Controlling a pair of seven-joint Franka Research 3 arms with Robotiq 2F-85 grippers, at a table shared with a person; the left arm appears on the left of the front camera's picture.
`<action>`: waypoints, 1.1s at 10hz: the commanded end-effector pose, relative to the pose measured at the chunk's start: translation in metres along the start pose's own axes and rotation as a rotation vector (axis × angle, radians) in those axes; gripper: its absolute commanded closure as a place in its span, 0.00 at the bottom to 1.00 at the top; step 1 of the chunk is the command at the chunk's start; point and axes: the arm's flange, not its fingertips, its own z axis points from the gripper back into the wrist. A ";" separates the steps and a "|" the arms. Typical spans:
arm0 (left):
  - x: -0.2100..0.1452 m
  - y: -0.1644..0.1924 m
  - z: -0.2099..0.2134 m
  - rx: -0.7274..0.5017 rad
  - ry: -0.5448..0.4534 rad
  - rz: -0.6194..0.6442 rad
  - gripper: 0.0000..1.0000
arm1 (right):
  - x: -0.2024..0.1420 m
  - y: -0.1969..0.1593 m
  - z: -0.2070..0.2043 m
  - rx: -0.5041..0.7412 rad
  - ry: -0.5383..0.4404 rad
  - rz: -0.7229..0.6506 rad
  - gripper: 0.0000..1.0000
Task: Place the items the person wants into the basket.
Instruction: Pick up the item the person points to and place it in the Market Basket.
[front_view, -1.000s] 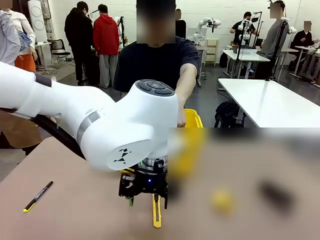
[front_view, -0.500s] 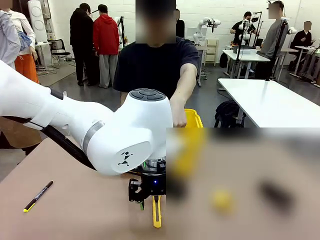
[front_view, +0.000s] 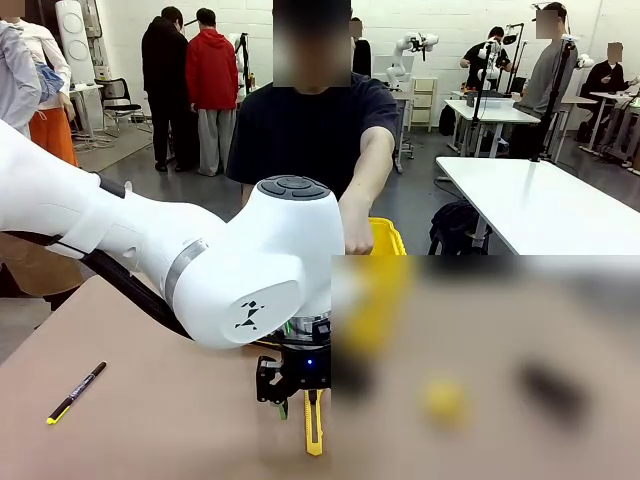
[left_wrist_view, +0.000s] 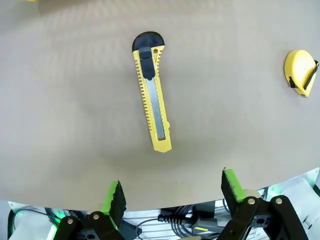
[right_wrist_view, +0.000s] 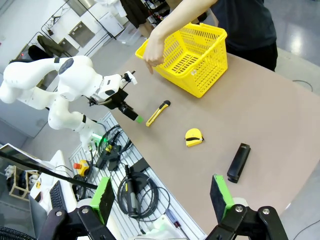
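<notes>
Left wrist view puts the yellow-and-black plastic utility knife (left_wrist_view: 151, 95) flat on the brown table (left_wrist_view: 60, 100), straight ahead of my left gripper (left_wrist_view: 172, 187). Its long body runs away from me, so my green pads (left_wrist_view: 116, 192) would close across its narrow width. Those pads stand wide apart with nothing between them.

Over the last second my left arm has dropped and slid a little to the right, so the wrist now sits above the knife's far end instead of beside it. In the last half second it has hardly moved. I read that as the approach settling: what remains is the descent, and the knife is not yet gripped.

The knife sits slightly off the midline between my fingers, so a small sideways correction may be needed first.

The bright yellow lattice-sided plastic basket (right_wrist_view: 210, 60) stands at the far edge, well apart from the knife, with the person's hand (right_wrist_view: 152, 52) at its near corner, fingers turned down.

My right gripper (right_wrist_view: 162, 195) hangs high over the table, pads spread and empty. A round yellow tape measure (right_wrist_view: 193, 137) lies near the knife.
</notes>
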 end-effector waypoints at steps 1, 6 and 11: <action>0.002 0.001 -0.007 0.024 0.006 -0.004 0.00 | 0.001 0.000 0.000 0.003 -0.015 0.003 0.00; 0.011 -0.006 -0.055 0.105 0.086 0.037 0.00 | 0.001 0.000 0.000 0.003 -0.015 0.003 0.00; 0.016 -0.007 -0.062 0.049 0.061 0.068 0.00 | 0.001 0.000 0.000 0.003 -0.015 0.003 0.00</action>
